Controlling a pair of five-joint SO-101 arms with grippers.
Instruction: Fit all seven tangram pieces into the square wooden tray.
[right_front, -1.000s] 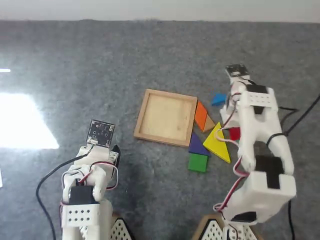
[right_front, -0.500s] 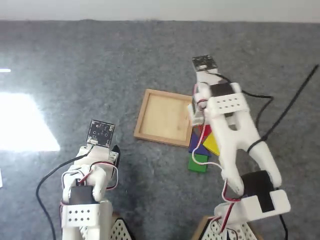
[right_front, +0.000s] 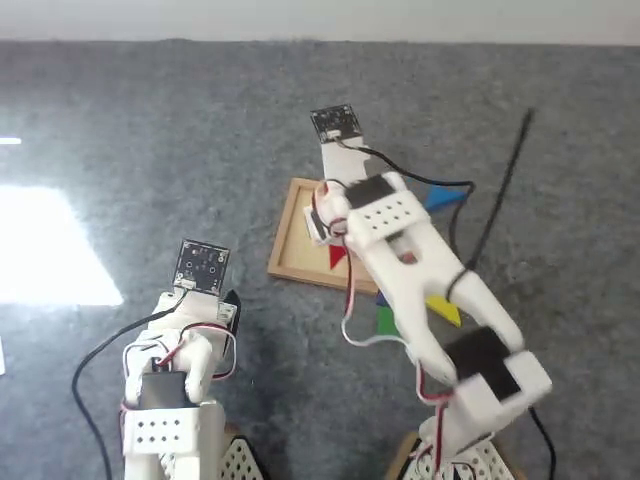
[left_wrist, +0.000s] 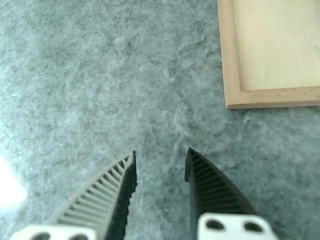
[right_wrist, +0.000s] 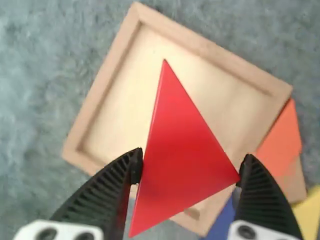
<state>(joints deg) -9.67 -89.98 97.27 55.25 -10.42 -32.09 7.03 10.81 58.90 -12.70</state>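
Overhead, the right gripper (right_wrist: 191, 159) hangs above the square wooden tray (right_wrist: 104, 82) with its fingers clamped on the red triangle (right_wrist: 175, 130), one finger on each side of the piece's wide end. The triangle's sharp tip points across the tray's bare pale floor toward the far corner. Whether the piece touches that floor cannot be told. Nothing lies inside the tray.

The other pieces are outside it, on the grey felt (right_front: 150, 120) along one side. An orange piece (right_wrist: 282, 140) sits just beside the outer rim. A yellow triangle (right_front: 447, 310) and a green square (right_front: 384, 319) show partly from under the right arm, and a blue piece (right_front: 440, 200) lies farther back.

The left gripper (left_wrist: 161, 156) rests low over the felt near a corner of the tray, apart from its rim. Its toothed fingers are a little apart, with nothing between them.
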